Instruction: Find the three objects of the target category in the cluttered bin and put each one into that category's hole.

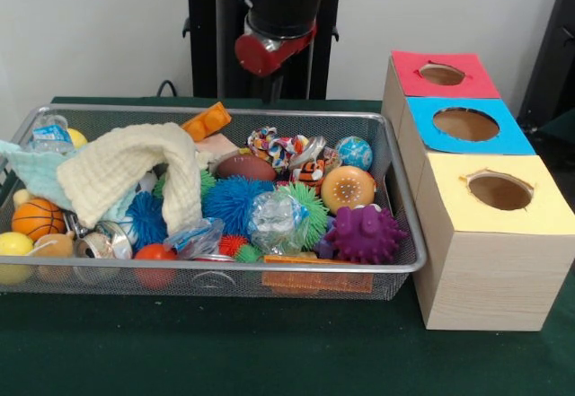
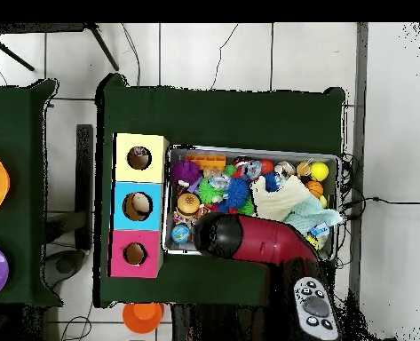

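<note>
Above the far rim of the wire bin [image 1: 409, 261] hangs the arm's red and black wrist [image 1: 272, 48], and the gripper itself is not clearly shown in either view — whether it is open or shut, or holds anything, I cannot tell. Seen from overhead, the arm [image 2: 249, 240] covers the middle of one of the bin's long sides, so the clutter lies just below and forward of it. Which category is wanted is not shown, so the three targets cannot be picked out; candidates sit close under the wrist: a brown football [image 1: 244, 166] with its long axis running across the bin, a glossy globe ball [image 1: 354, 153], and a toy hamburger. Farther out lie soft, spiky rubber toys — a blue one [image 1: 235, 203], a green one [image 1: 305, 212], a knobbly purple one [image 1: 364, 233] — and a cream waffle-weave cloth [image 1: 135, 171] draped over the other end, likely hiding more. Beside the bin stands a row of pale wooden boxes, each with a round hole: red top [image 1: 442, 74], blue top [image 1: 465, 125], yellow top [image 1: 499, 191].
</note>
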You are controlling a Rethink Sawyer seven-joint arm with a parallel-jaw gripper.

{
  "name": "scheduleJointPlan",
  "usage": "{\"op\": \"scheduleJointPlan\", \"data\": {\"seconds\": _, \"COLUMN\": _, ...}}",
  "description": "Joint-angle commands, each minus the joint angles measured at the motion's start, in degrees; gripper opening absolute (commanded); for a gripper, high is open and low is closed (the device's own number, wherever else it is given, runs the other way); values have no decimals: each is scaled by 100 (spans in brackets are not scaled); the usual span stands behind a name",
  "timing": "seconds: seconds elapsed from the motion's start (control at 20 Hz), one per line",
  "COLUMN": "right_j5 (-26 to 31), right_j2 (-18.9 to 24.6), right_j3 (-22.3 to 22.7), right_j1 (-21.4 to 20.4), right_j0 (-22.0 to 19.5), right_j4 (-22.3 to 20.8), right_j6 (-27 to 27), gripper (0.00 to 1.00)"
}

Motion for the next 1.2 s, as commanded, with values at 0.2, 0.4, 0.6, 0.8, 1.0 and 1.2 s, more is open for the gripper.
{"op": "scheduleJointPlan", "data": {"seconds": 0.2, "right_j5": -904, "right_j2": 309, "right_j3": -257, "right_j1": 1110, "right_j0": -334, "right_j4": -486, "right_j6": 872, "gripper": 0}}
{"op": "scheduleJointPlan", "data": {"seconds": 0.4, "right_j5": -822, "right_j2": 485, "right_j3": -201, "right_j1": 1152, "right_j0": -495, "right_j4": -475, "right_j6": 726, "gripper": 0}}
{"op": "scheduleJointPlan", "data": {"seconds": 0.6, "right_j5": -860, "right_j2": 632, "right_j3": -189, "right_j1": 1192, "right_j0": -551, "right_j4": -442, "right_j6": 723, "gripper": 0}}
{"op": "scheduleJointPlan", "data": {"seconds": 0.8, "right_j5": -931, "right_j2": 734, "right_j3": -192, "right_j1": 1220, "right_j0": -587, "right_j4": -415, "right_j6": 769, "gripper": 0}}
{"op": "scheduleJointPlan", "data": {"seconds": 1.0, "right_j5": -830, "right_j2": 779, "right_j3": -227, "right_j1": 1231, "right_j0": -586, "right_j4": -397, "right_j6": 771, "gripper": 100}}
{"op": "scheduleJointPlan", "data": {"seconds": 1.2, "right_j5": -859, "right_j2": 875, "right_j3": -166, "right_j1": 1228, "right_j0": -645, "right_j4": -355, "right_j6": 757, "gripper": 100}}
